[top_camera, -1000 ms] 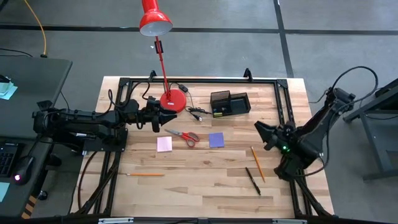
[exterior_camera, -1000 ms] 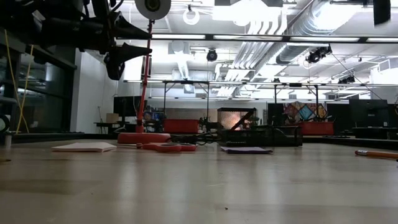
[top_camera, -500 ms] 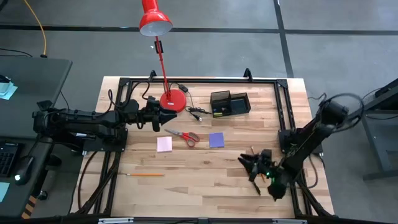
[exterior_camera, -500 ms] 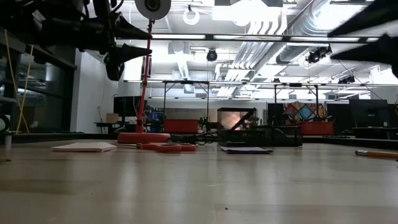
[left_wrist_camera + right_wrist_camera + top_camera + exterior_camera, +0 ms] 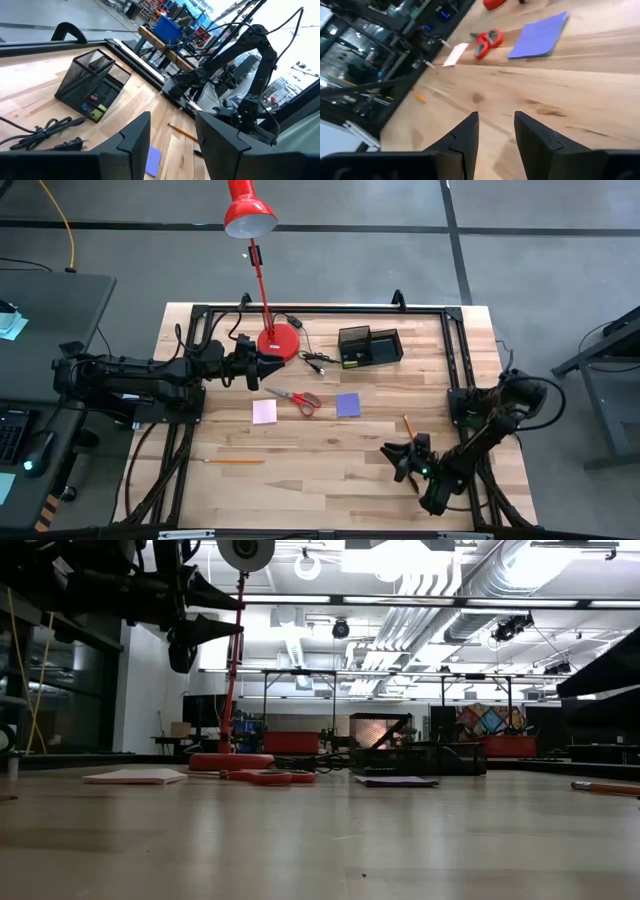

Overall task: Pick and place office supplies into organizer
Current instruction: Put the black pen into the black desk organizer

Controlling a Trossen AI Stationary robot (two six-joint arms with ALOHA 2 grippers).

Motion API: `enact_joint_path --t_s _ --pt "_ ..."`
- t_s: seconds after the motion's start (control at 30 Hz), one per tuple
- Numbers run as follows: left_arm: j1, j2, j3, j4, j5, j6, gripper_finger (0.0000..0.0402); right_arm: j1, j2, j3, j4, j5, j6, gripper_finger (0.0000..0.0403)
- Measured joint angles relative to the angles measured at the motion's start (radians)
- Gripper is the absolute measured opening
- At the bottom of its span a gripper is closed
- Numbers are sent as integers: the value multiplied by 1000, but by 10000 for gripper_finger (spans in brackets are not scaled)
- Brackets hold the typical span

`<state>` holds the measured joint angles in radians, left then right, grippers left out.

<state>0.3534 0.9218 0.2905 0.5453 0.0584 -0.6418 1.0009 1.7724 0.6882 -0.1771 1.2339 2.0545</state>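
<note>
Near the worktop's right front corner, you are holding the right end effector [image 5: 400, 461] low over the black pen [image 5: 408, 471], its fingers parted a little and gripping nothing. An orange pencil [image 5: 409, 426] is lying just behind it toward the right edge. Your left end effector [image 5: 268, 370] is waiting in the air near the back left, beside the lamp base [image 5: 279, 342], fingers apart and empty.

The organizer [image 5: 370, 346] is sitting at the back edge, right of centre. It is showing only a small yellowish piece [image 5: 347, 361] and some clips in one compartment.

You are looking at a task barely begun, as I judge it. The red-handled scissors [image 5: 296, 397], pink sticky-note pad [image 5: 264, 411] and purple sticky-note pad [image 5: 348, 404] are lying mid-worktop, and a second pencil [image 5: 234, 461] is lying toward the front left. You are still needing to move all of them.
</note>
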Motion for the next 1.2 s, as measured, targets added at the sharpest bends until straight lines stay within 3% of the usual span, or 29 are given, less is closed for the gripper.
enact_joint_path --t_s 0.17,0.27,0.57,0.73,0.93,1.2 --pt "0 0 0 -4 0 0 145 8 -17 56 -368 -159 187 102" --pt "0 0 0 -7 0 0 145 8 -17 92 -485 -243 225 99" --pt "0 0 0 -50 -16 -2 145 19 -13 125 -448 -303 171 99" --pt "0 0 0 -48 -25 -2 145 24 31 149 -448 -410 171 99" --pt "0 0 0 -49 -25 -2 145 14 109 234 -556 -486 189 99" --pt "0 0 0 -57 -25 -2 145 15 213 339 -653 -453 252 99"
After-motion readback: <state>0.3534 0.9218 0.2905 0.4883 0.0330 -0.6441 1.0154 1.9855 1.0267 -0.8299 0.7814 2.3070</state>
